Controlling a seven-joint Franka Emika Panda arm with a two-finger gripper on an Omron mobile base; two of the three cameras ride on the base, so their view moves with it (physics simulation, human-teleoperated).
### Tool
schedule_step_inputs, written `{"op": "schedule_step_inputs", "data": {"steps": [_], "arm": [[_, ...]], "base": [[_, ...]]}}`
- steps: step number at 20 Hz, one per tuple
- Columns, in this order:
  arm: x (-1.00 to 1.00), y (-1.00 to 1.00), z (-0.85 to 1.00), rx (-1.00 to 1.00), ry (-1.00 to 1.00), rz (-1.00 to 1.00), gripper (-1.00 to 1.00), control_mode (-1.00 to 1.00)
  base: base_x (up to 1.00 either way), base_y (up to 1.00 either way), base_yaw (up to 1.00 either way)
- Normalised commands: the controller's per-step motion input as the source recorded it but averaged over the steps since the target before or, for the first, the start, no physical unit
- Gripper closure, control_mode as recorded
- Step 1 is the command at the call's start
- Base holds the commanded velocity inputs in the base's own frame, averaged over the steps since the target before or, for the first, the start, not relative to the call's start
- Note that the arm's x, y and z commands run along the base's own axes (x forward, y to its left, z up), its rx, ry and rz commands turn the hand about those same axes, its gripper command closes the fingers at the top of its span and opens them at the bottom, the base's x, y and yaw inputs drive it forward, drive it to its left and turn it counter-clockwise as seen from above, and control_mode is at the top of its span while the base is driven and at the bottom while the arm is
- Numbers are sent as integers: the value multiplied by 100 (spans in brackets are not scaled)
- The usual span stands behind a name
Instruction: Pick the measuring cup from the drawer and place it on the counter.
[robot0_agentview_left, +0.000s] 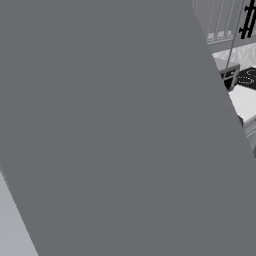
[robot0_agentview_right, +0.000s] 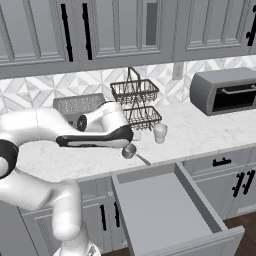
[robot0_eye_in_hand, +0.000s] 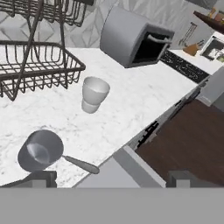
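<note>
Fingertips (robot0_eye_in_hand: 43, 178) of your tool (robot0_eye_in_hand: 111, 179) stood at the bottom of the hand view, set wide apart with nothing between them, so you held nothing. Just beyond the left tip lay the measuring cup (robot0_eye_in_hand: 40, 150), tipped over on the tabletop (robot0_eye_in_hand: 127, 98), its handle running across toward the open drawer (robot0_agentview_right: 165, 210) below the tool. From the right base view the cup (robot0_agentview_right: 129, 150) sat near the tabletop's front edge, directly under the tool's end; whether a tip touched it could not be told. Judgement: the cup was already out of the drawer and resting on the tabletop, so the placing looked done and the wide jaws fitted a release.

Around the tool: a small white cup (robot0_eye_in_hand: 93, 94) stood farther out, apart from the measuring cup. A wire rack (robot0_eye_in_hand: 37, 65) rose beyond and to the left, close enough that you should lift away with care. A grey toaster oven (robot0_eye_in_hand: 133, 39) sat well beyond. The drawer front projected under the tool; it appeared empty. Left base view was blocked by a grey panel (robot0_agentview_left: 115, 140).
</note>
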Motion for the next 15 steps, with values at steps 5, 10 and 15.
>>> {"op": "schedule_step_inputs", "data": {"steps": [5,10,15], "arm": [[-82,7,58,42,-31,-25,-100,-100],[-58,1,43,41,-26,-8,-100,-100],[-41,-12,56,43,-17,0,-100,-100]], "base": [[0,0,0],[0,0,0],[0,0,0]]}}
